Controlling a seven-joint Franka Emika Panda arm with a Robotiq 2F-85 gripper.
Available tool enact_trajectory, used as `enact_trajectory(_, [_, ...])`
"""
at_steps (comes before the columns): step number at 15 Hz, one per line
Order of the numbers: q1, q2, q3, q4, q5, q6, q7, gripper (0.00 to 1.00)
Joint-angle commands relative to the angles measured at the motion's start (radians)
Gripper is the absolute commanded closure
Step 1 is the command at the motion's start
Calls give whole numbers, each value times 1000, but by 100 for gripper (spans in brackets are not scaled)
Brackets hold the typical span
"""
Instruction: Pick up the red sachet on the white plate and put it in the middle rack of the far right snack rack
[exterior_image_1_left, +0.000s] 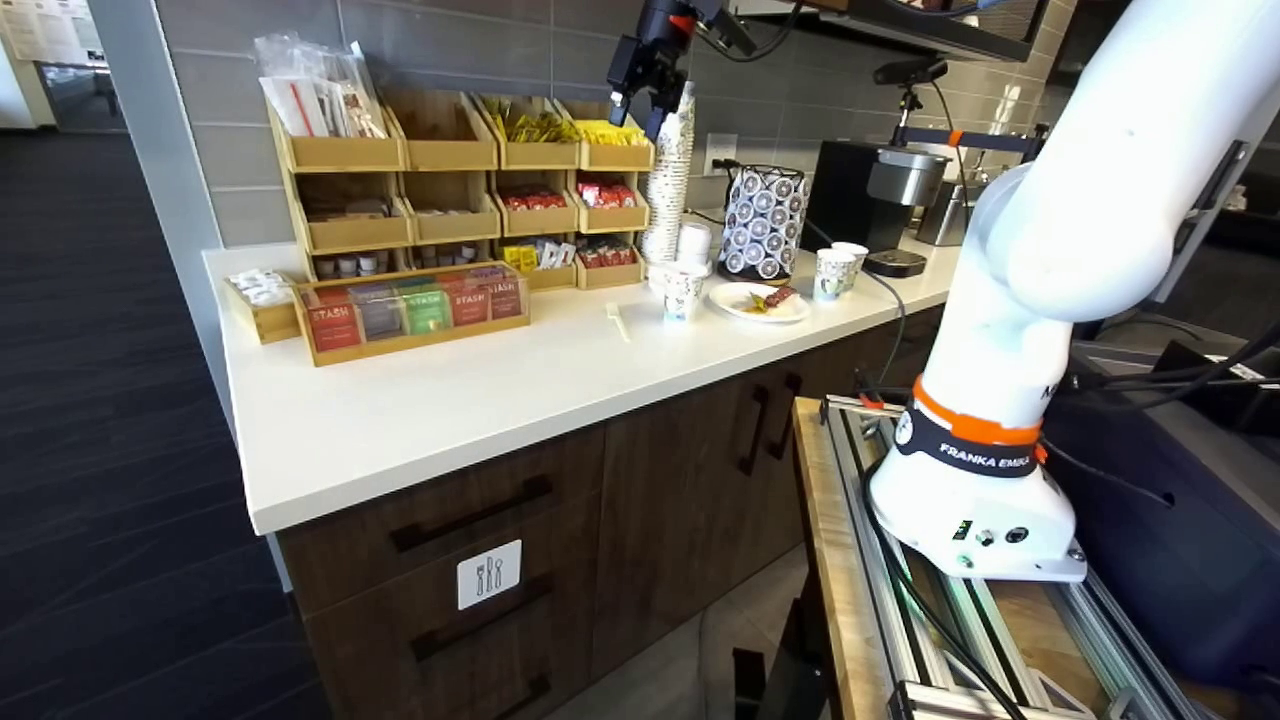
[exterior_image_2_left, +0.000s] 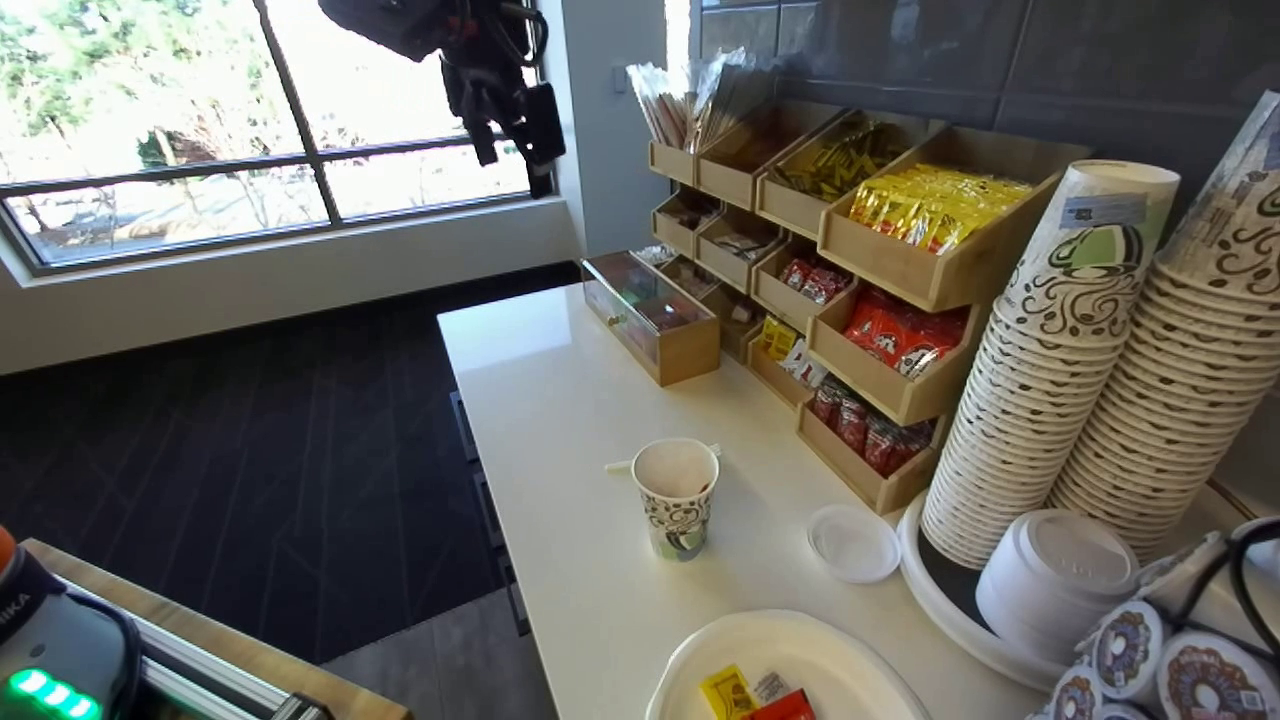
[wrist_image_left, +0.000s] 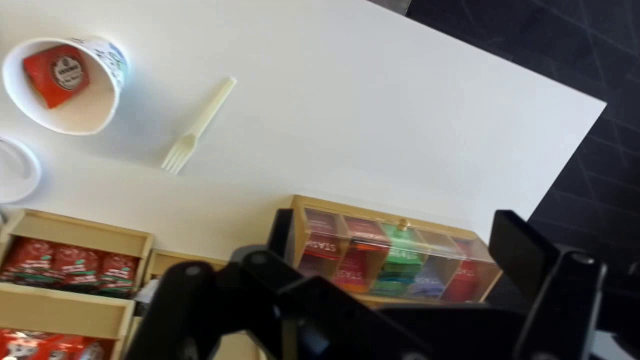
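At the left of the counter (exterior_image_1_left: 450, 410) I have the clear-fronted tea box (exterior_image_1_left: 427, 308), a tray (exterior_image_1_left: 270, 325) of white packets (exterior_image_1_left: 263, 285) just beside it. Right of the box I see a fork (wrist_image_left: 201, 122) lying flat, then a cup (exterior_image_1_left: 683, 294) standing upright, with cup stacks (exterior_image_1_left: 668, 190) behind it. Farther right I count the pod stand (exterior_image_1_left: 764, 222), two more cups (exterior_image_1_left: 831, 275) and the coffee maker (exterior_image_1_left: 900, 182).

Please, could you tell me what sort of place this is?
Most likely a shared coffee and snack corner, perhaps in an office: it has stacked paper cups, many drink pods, and a tiered wooden organiser with small packets.
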Motion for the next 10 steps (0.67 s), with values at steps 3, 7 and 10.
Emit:
enact_trajectory(3, [-108, 98, -86, 17, 14, 107, 41, 0])
enact_trajectory(7, [-184, 181, -136, 17, -8, 274, 63, 0])
enact_trajectory(10, [-234, 256, -158, 10, -58, 428, 96, 0])
